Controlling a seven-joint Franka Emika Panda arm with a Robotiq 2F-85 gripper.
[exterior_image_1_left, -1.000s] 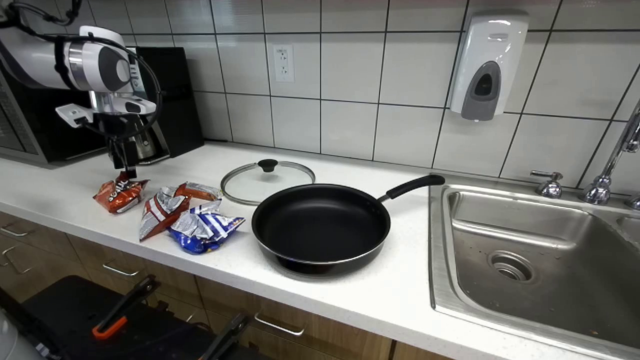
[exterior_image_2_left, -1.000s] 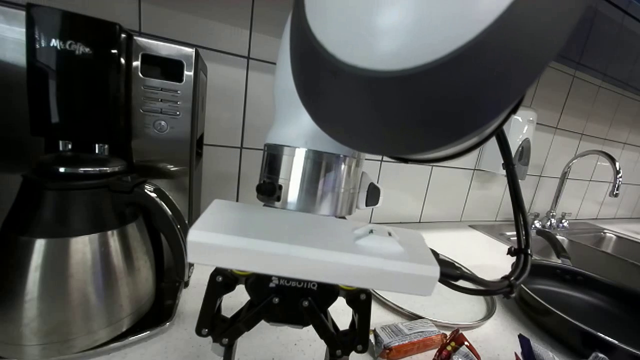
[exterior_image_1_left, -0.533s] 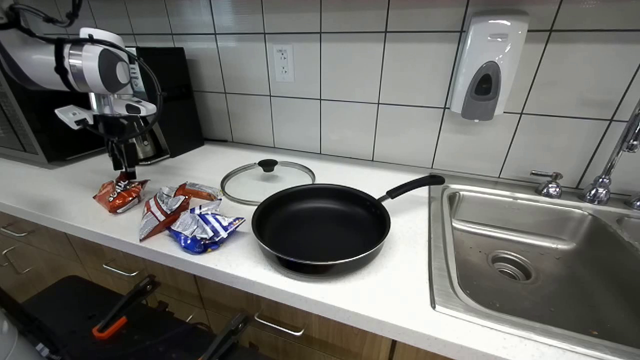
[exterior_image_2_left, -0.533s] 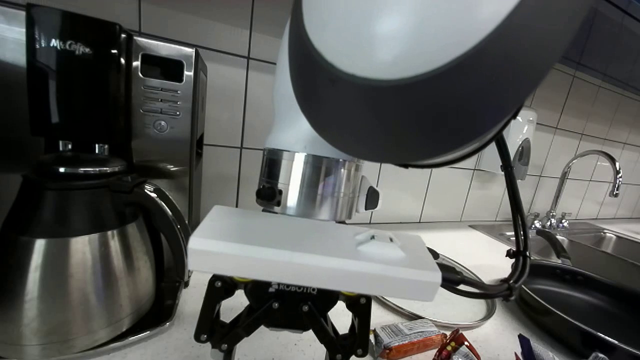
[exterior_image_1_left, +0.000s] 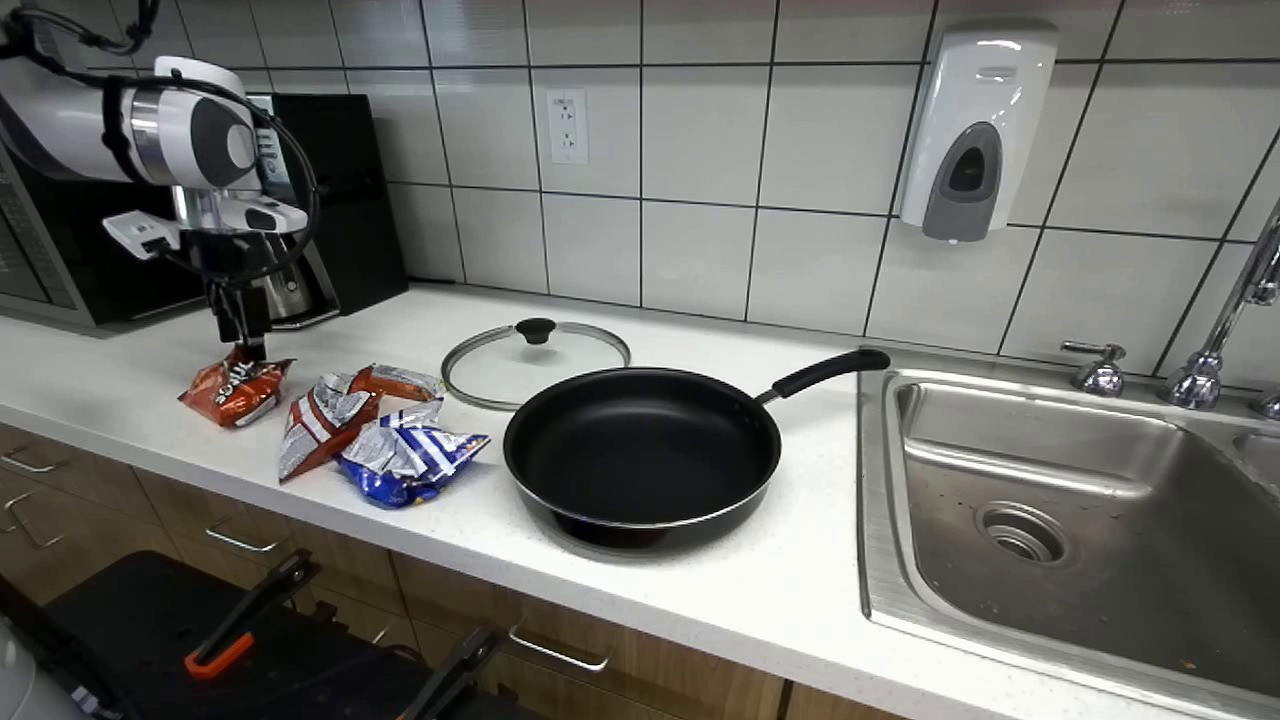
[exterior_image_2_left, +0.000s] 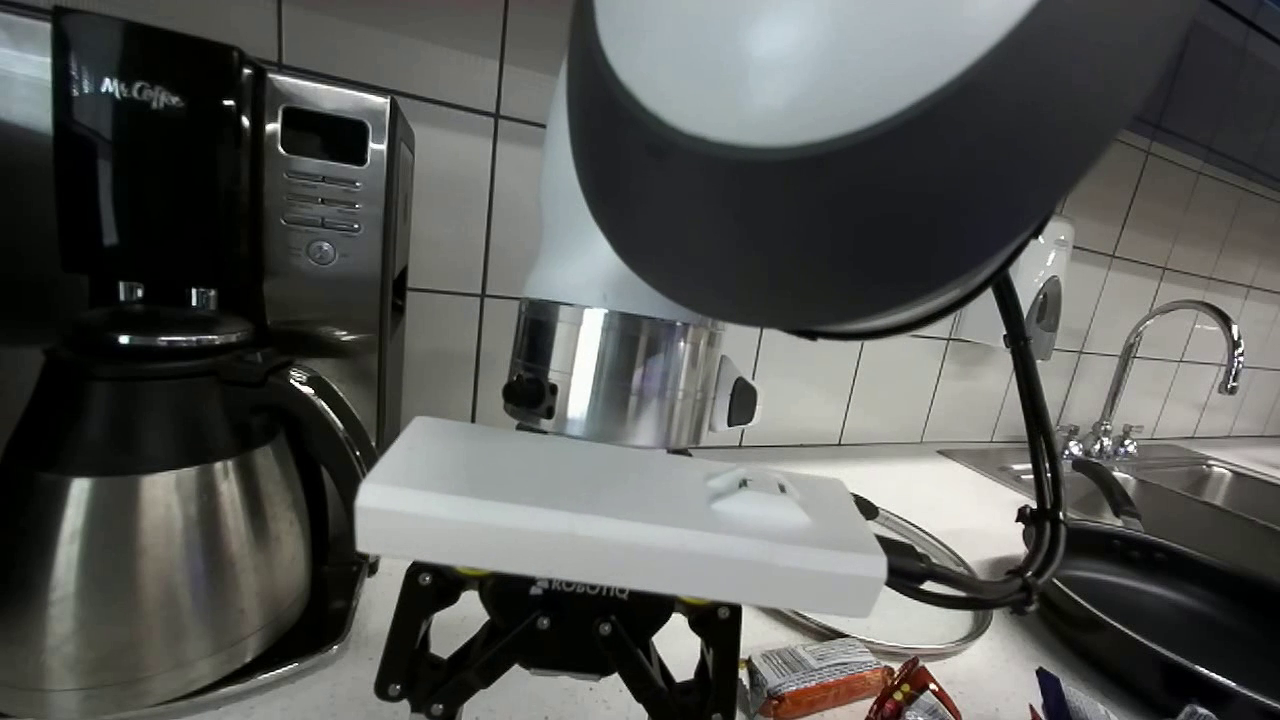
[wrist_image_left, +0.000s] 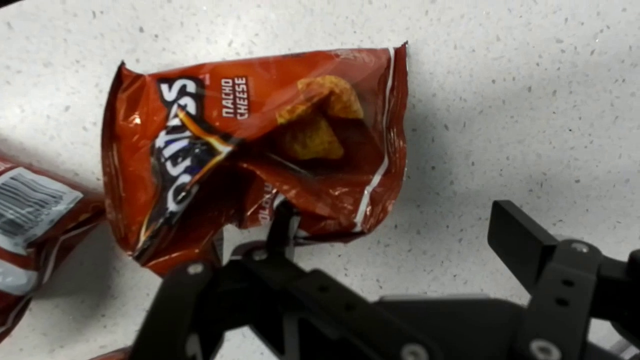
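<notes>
My tool (wrist_image_left: 395, 220) stands spread wide, with nothing clasped in it. One fingertip (wrist_image_left: 282, 225) seems to press into the near edge of the red Doritos bag (wrist_image_left: 260, 150), where the wrapper is dented; how hard it bears I cannot tell. The other finger (wrist_image_left: 522, 245) stands beyond the bag's end, over the white surface (wrist_image_left: 500, 115). The bag lies face up on that surface, just under and ahead of my tool, one end of it in front of the gap.

As I judge it, reaching the bag is done; taking hold of it is not.

Outward from it, off the pressing fingertip's side, a red-and-silver bag (exterior_image_1_left: 325, 420) lies near my tool. Past that, bunched close to it, are an orange packet (exterior_image_1_left: 400, 382) and a blue bag (exterior_image_1_left: 410, 460). In both exterior views a glass lid (exterior_image_1_left: 515, 365) and a black frying pan (exterior_image_1_left: 640, 440) sit farther along that side, with the sink (exterior_image_1_left: 885, 540) farthest from me. A coffee maker (exterior_image_2_left: 250, 300) stands beside my tool, apart from it.
</notes>
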